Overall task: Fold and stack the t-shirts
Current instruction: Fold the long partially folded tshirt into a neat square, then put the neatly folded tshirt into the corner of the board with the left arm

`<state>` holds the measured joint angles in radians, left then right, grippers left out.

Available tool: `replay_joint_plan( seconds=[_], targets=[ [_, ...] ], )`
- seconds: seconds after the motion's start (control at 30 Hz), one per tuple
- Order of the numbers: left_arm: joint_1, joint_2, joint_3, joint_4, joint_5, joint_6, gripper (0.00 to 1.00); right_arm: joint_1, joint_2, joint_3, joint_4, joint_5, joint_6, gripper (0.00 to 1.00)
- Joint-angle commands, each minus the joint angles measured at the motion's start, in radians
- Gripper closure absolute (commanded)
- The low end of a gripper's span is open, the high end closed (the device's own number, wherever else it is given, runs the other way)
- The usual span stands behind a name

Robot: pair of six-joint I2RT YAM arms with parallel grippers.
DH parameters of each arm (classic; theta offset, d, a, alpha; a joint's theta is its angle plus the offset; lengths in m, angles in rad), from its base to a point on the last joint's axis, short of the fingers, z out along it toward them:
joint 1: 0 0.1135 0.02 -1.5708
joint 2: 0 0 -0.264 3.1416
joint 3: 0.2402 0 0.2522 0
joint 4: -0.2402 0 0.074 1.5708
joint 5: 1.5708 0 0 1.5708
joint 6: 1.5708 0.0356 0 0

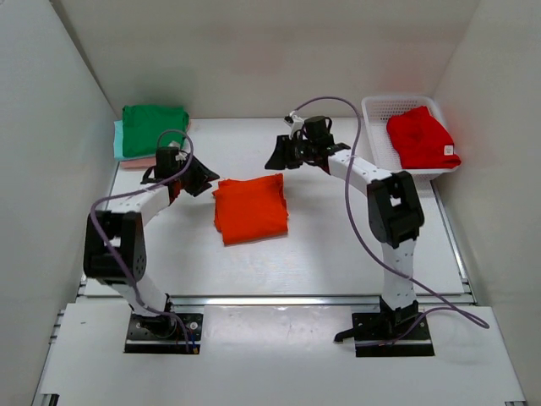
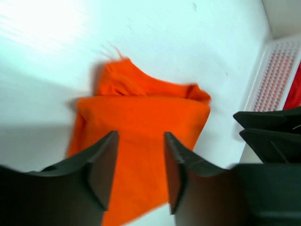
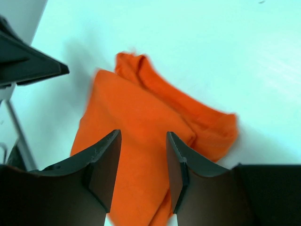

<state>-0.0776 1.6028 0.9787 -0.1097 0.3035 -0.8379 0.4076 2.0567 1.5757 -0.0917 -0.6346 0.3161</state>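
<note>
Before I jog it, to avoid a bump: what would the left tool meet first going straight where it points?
Probably the orange shirt, straight ahead in its wrist view; depth is unclear.

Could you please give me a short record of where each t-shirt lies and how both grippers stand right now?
orange t-shirt: folded, lying flat mid-table
green t-shirt: folded, on top of the far-left stack
mint t-shirt: under the green one, only its edge showing
red t-shirt: in the white mesh basket, far right
left gripper: open, empty, by the orange t-shirt's left edge
right gripper: open, empty, by its far right corner
</note>
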Motion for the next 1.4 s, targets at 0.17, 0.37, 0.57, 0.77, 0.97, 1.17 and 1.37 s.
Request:
replay_joint_plan(
  seconds=[0.17,0.37,0.57,0.77,0.97,1.17,1.37],
  targets=[
    [0.068,0.045,-0.031,0.239,0.117,-0.061,0.40,-0.038,0.073,0.192,-0.105,0.164,-0.002,0.55],
    [0.033,-0.046,-0.119,0.063,0.082,0.045,0.36,-0.055,-0.039,0.028,-0.147,0.205,0.005,0.50],
    [-0.030,-0.102,-0.156,-0.114,-0.082,0.132,0.31,-0.047,-0.153,-0.108,-0.174,0.260,-0.031,0.44],
    [-0.060,-0.043,-0.155,-0.116,-0.098,0.126,0.31,-0.053,-0.222,-0.226,-0.160,0.230,-0.032,0.42],
    [-0.102,0.051,-0.113,-0.108,-0.107,0.120,0.29,-0.052,-0.208,-0.215,-0.157,0.190,-0.023,0.42],
    [-0.166,0.124,-0.025,-0.143,-0.139,0.114,0.28,-0.038,-0.159,-0.184,-0.197,0.214,-0.019,0.40],
    [-0.235,0.241,0.133,-0.258,-0.187,0.144,0.27,-0.036,-0.174,-0.218,-0.206,0.225,-0.006,0.40]
  ],
)
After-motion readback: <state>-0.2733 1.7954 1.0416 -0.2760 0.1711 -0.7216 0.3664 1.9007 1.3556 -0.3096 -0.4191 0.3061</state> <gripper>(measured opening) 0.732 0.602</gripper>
